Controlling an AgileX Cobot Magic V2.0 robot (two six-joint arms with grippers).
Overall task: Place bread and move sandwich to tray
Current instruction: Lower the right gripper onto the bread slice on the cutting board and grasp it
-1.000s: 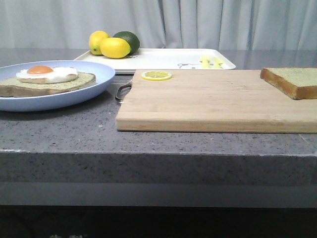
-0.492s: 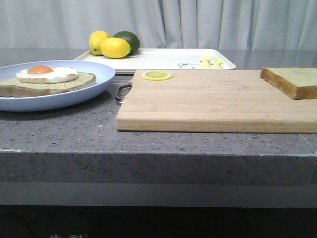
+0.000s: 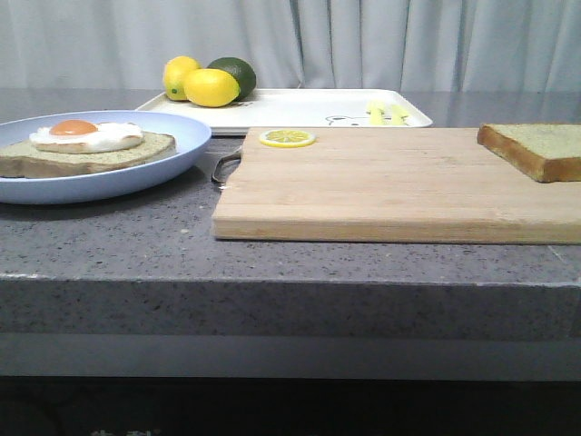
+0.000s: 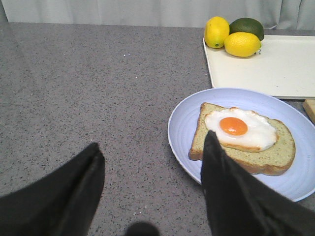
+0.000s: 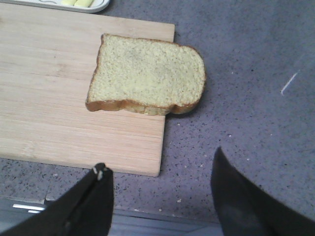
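The bread (image 5: 147, 78) lies on the cutting board's (image 5: 59, 98) edge; both arms' fingers (image 4: 231, 191) (image 5: 236, 196) spread apart, empty.

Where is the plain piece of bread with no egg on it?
In the front view the bread lies on the far right end of the wooden cutting board. The right wrist view shows it overhanging the board's edge onto the grey counter.

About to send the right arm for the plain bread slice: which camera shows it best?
The right wrist view: the bread shows whole from above, overhanging the cutting board edge, ahead of the open right gripper. The front view catches only part of it, cut off at the frame edge. The left wrist view shows at most a sliver.
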